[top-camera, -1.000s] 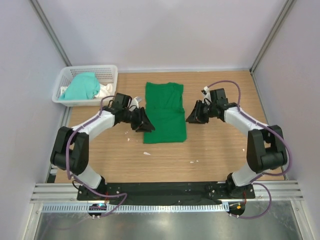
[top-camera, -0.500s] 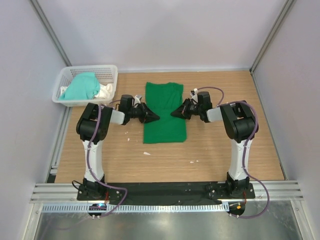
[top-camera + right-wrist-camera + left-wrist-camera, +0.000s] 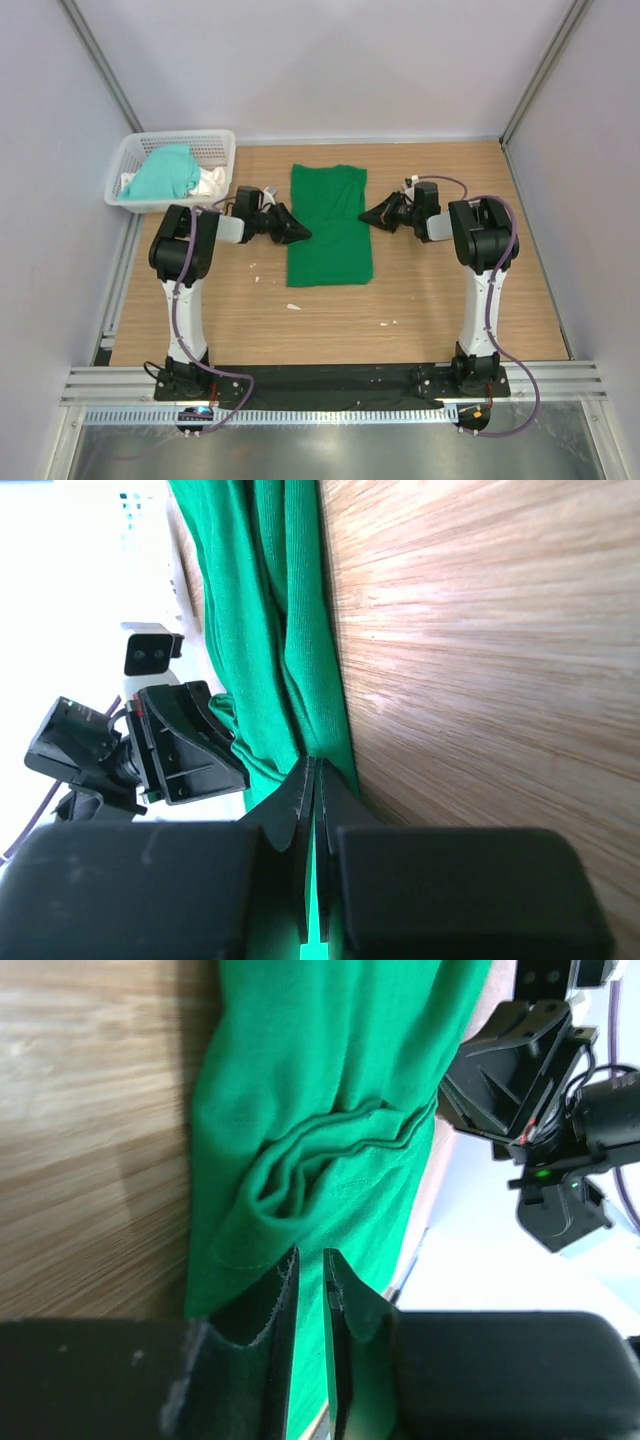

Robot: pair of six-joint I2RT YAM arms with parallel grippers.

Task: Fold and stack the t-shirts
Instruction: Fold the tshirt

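The deep green t-shirt (image 3: 330, 225) lies in a long folded strip on the wooden table, also in the left wrist view (image 3: 330, 1110) and the right wrist view (image 3: 250, 600). My left gripper (image 3: 302, 234) (image 3: 310, 1258) lies low at the shirt's left edge, its jaws slightly open over green fabric that bunches into folds just ahead. My right gripper (image 3: 365, 213) (image 3: 309, 765) lies low at the right edge, jaws pressed together on the shirt's side. The mint-teal t-shirt (image 3: 165, 172) sits crumpled in the basket.
The white lattice basket (image 3: 215, 148) stands at the back left and also holds a white cloth (image 3: 212, 180). Small white scraps (image 3: 294, 307) lie on the wood in front of the shirt. Grey walls close in the table on three sides.
Both arms dropped low and reached in to the green shirt's side edges. Both grippers went from open to shut or nearly shut on the fabric, then drew slightly outward.
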